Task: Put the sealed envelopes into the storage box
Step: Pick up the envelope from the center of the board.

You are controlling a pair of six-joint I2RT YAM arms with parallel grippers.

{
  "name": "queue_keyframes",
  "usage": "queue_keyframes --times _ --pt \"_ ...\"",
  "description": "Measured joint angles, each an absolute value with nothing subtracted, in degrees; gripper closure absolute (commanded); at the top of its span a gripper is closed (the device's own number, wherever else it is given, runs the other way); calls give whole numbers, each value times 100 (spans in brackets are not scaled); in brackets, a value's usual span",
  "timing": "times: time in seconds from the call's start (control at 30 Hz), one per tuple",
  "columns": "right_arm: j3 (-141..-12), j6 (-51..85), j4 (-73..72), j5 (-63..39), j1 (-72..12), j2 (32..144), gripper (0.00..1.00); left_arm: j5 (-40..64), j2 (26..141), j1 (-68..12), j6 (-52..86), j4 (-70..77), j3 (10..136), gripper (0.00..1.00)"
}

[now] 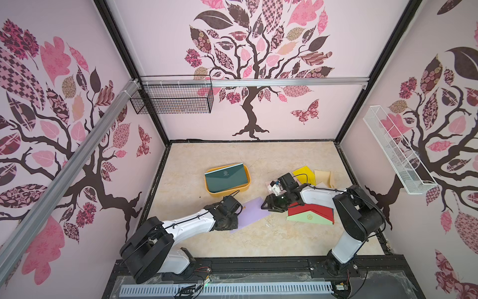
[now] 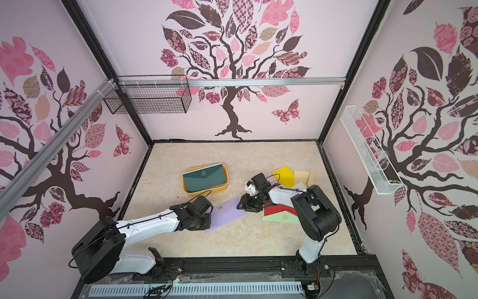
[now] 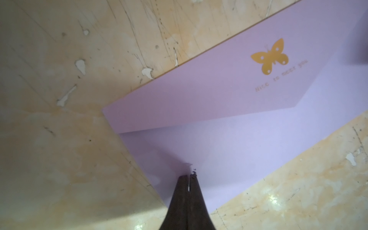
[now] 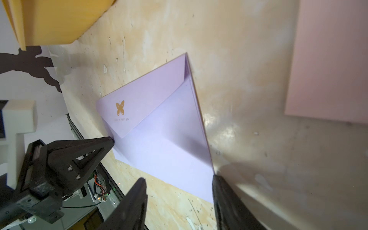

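The orange-yellow storage box (image 1: 232,191) (image 2: 207,191) stands mid-table with a dark green envelope (image 1: 226,178) lying in it. A lilac envelope (image 1: 254,211) (image 3: 239,139) (image 4: 169,143) with a gold butterfly lies between the arms, its left short edge flat on the table. My left gripper (image 3: 188,177) (image 2: 210,214) is shut, its tips pressed on the envelope's face inside that edge. My right gripper (image 4: 179,181) (image 1: 264,205) is open at the opposite short edge, one finger against a corner. Red (image 1: 310,208), pale green (image 1: 307,219), yellow (image 1: 305,173) and cream (image 1: 323,177) envelopes lie at the right, partly under the right arm.
A pink envelope (image 4: 328,59) lies beside the right wrist. A black wire basket (image 1: 173,98) hangs on the back wall and a white wire basket (image 1: 395,152) on the right wall. Walls close in three sides of the marbled table (image 1: 194,233).
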State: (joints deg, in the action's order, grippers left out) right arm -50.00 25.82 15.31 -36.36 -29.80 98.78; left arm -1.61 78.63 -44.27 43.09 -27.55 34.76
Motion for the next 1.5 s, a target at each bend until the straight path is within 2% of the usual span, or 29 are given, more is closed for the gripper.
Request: queue_keyframes --times 0.3,0.7,1.03,1.5 --pt "-4923 2923 1291 -4064 -3052 9861 44 -148 7856 -4423 4309 -2744 3465 100" --pt "-5741 1999 2477 -2567 -3050 9883 44 -158 7828 -4423 4311 -2714 3439 100" --pt "-5752 1855 2582 -2779 -3100 10175 45 -169 7924 -4423 4313 -2801 3527 100" --pt "-5629 2259 1977 -3461 -3122 10304 45 -211 7999 -4423 4311 -2886 3601 100"
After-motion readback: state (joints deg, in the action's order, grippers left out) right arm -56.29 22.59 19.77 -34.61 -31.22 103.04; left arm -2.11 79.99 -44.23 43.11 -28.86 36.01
